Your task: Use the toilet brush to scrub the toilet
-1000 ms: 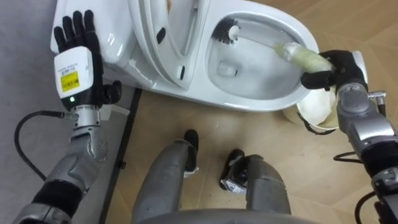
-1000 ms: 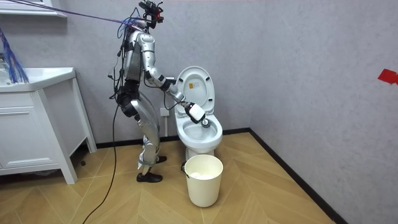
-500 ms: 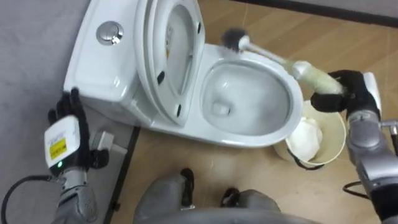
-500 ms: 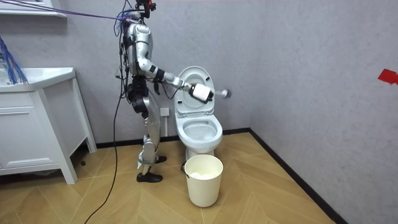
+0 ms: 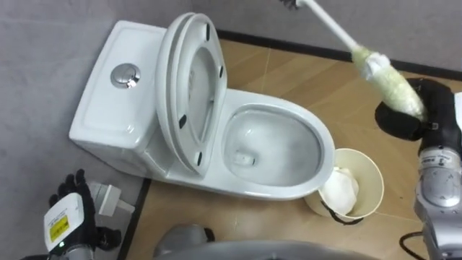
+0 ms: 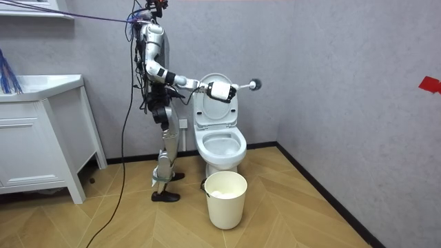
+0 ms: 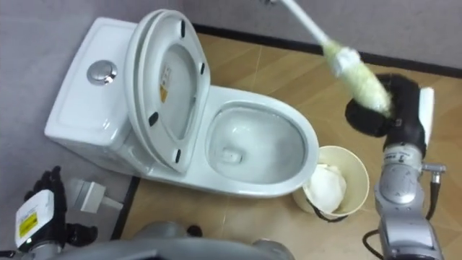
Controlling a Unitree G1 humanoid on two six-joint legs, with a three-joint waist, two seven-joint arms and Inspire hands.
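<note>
The white toilet (image 5: 108,108) stands with lid and seat (image 5: 189,87) raised and its bowl (image 5: 271,155) uncovered. My right hand (image 5: 426,108) is shut on the pale grip of the toilet brush (image 5: 386,76), to the right of the bowl and well above it. The brush's white handle slants up and away, and in the room view its head (image 6: 256,85) hangs in the air past the raised lid, level with the right hand (image 6: 219,90). My left hand (image 5: 68,217) hangs open and idle low at the left, beside the tank. I stand upright at the toilet's side.
A cream waste bin (image 5: 368,173) with white paper inside sits on the wood floor against the bowl's right front. A small white fitting (image 5: 108,198) lies by the tank's base. A white cabinet (image 6: 38,138) stands at the room view's left.
My right hand has lifted the brush out of the bowl and swung it up into the air. I have straightened from bending over the toilet, and my left hand has dropped from the tank.
</note>
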